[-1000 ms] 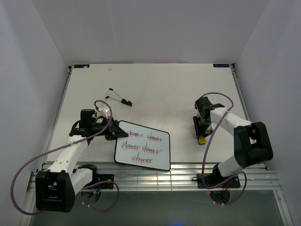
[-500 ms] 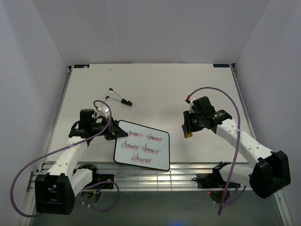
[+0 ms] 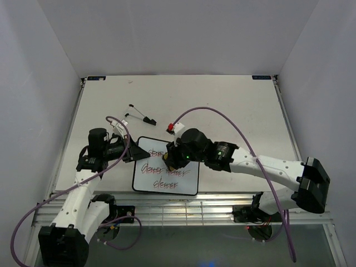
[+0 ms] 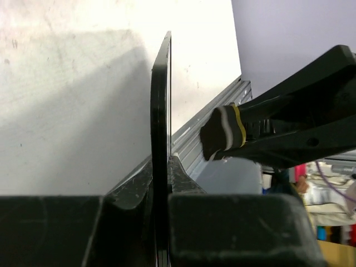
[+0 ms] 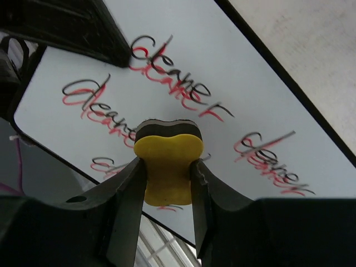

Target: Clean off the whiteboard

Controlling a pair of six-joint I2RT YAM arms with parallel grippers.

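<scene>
The whiteboard [image 3: 186, 183] is held up above the table's front part, white with a black rim and red-and-black handwriting. My left gripper [image 3: 131, 154] is shut on its left edge; the left wrist view shows the rim [image 4: 161, 111] edge-on between the jaws. My right gripper [image 3: 170, 161] is shut on the yellow peanut-shaped eraser [image 5: 168, 167], holding it over the board's middle, dark felt side toward the writing [image 5: 178, 83]. The eraser also shows in the left wrist view [image 4: 222, 132]. I cannot tell whether the eraser touches the board.
A black marker [image 3: 141, 115] and its cap lie on the table behind the board. A ribbed metal rail [image 3: 222, 207] runs along the table's front edge just below the board. White walls close in the table on three sides.
My right arm has swung left from the table's right side, carrying the eraser over the whiteboard. The left gripper still holds the board, which has shifted slightly left.
</scene>
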